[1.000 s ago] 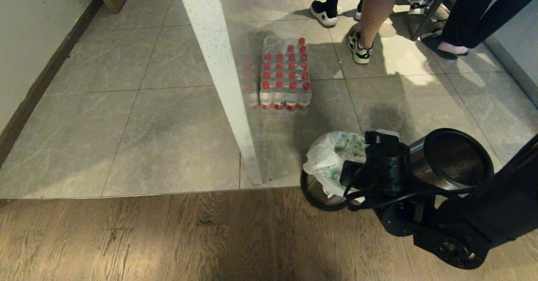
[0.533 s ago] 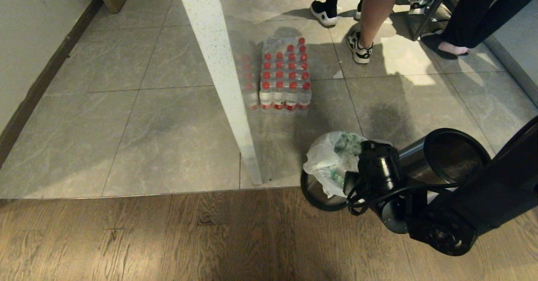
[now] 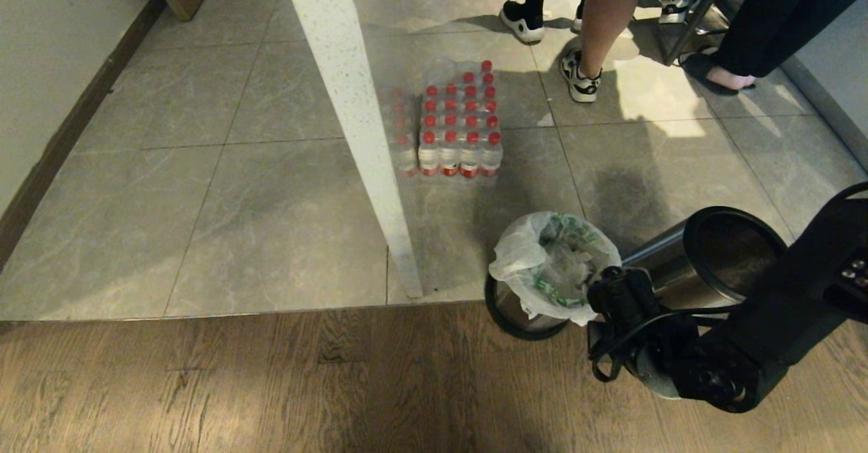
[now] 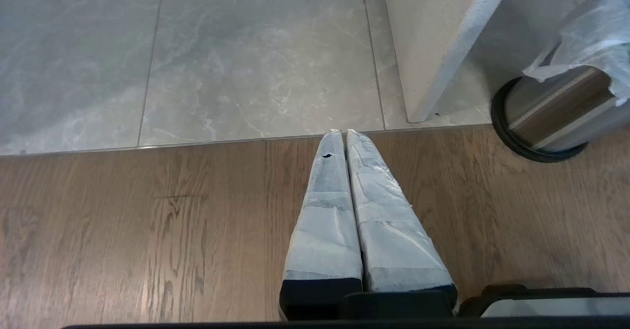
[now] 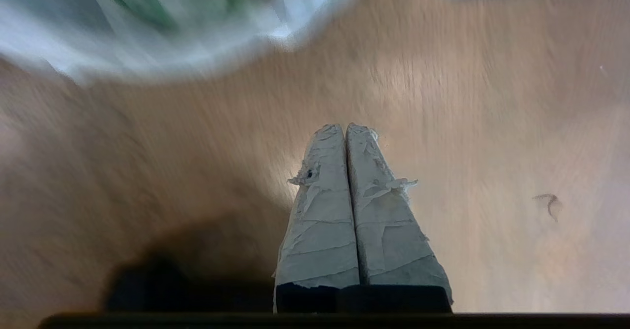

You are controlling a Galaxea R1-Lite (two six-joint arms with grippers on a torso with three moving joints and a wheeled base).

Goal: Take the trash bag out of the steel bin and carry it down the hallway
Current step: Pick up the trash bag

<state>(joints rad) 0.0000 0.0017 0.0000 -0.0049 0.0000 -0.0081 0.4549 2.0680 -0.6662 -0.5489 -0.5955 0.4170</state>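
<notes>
The trash bag (image 3: 553, 266), thin white plastic with green print, lines the steel bin (image 3: 519, 314) and folds over its top. The bin stands where the wood floor meets the hallway's grey tiles (image 3: 203, 202). My right arm (image 3: 705, 365) reaches in from the lower right, its wrist (image 3: 620, 297) at the bag's near right edge. In the right wrist view the right gripper (image 5: 346, 127) is shut and empty above wood floor, with the bag (image 5: 147, 18) blurred beyond it. The left gripper (image 4: 342, 132) is shut and empty over the wood floor, left of the bin (image 4: 551, 117).
A second, unlined steel bin with a black rim (image 3: 736, 256) stands right of the bagged one. A white speckled post (image 3: 352, 121) rises just left of the bin. A pack of red-capped bottles (image 3: 461, 124) lies behind. People's legs (image 3: 597, 32) stand at the back.
My right arm has drawn back from above the bag towards the near right and turned its wrist, so the bag's open top now shows. Bin and bag have not moved.
</notes>
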